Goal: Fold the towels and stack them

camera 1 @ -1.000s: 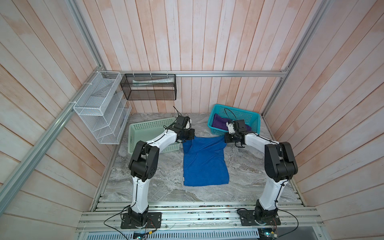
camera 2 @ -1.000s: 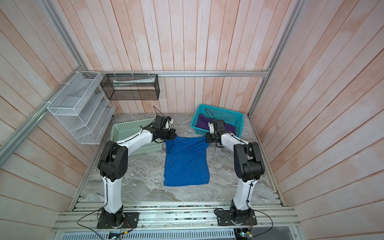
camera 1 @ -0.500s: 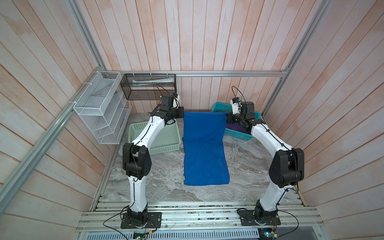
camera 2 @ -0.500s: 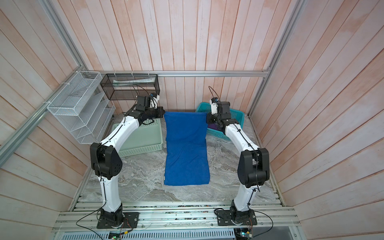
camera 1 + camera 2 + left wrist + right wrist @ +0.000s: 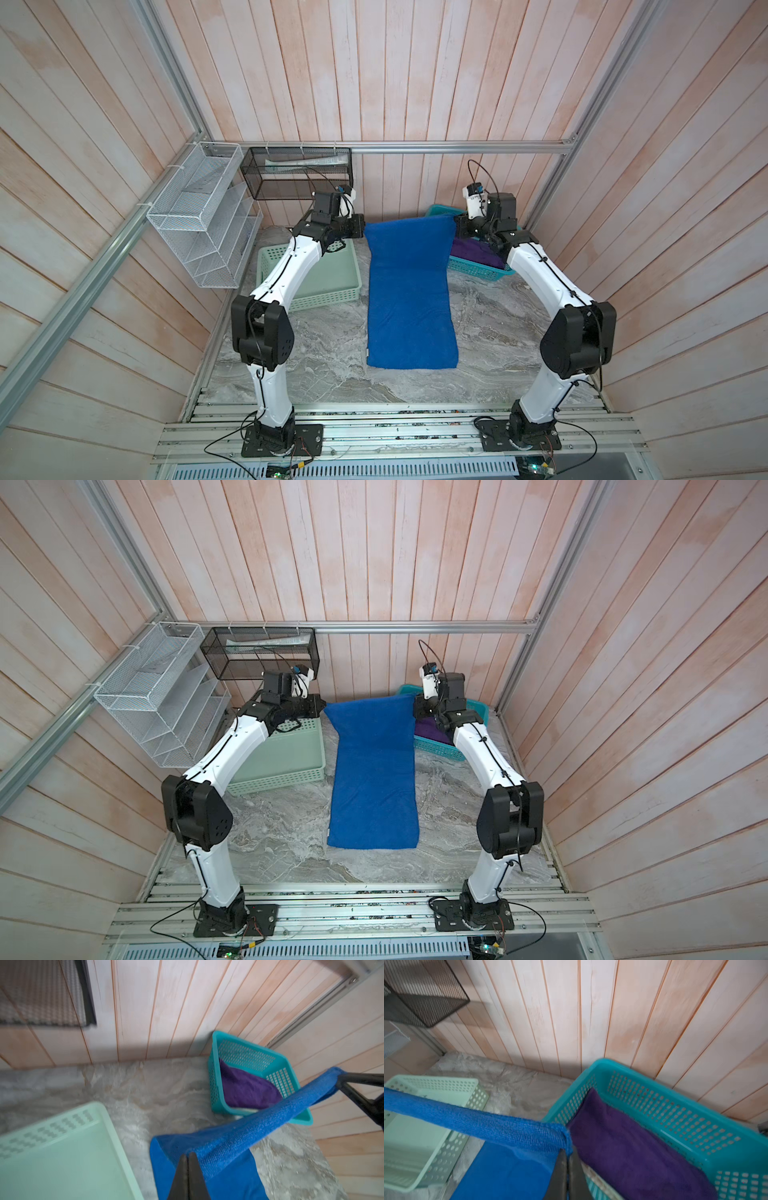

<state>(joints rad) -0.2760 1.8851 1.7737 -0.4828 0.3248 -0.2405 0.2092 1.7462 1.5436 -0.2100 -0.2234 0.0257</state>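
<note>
Left gripper (image 5: 188, 1155) and right gripper (image 5: 566, 1154) are each clamped tight on a far corner of the blue towel (image 5: 409, 299). The left one has the left corner and the right one the right, and that edge is lifted and stretched between them close to the back wall. Below them, the marble table (image 5: 324, 349) carries the near part of the blue towel, which lies flat in the middle with its near edge toward the arm bases. The far part slopes up to the held edge. Just beside the towel on the left sits the pale green basket (image 5: 320, 297), under the left arm. In the back right corner stands the teal basket (image 5: 473, 268), partly hidden in both top views by the raised edge and the right gripper. The purple towel (image 5: 633, 1147) lies inside the teal basket.
</note>
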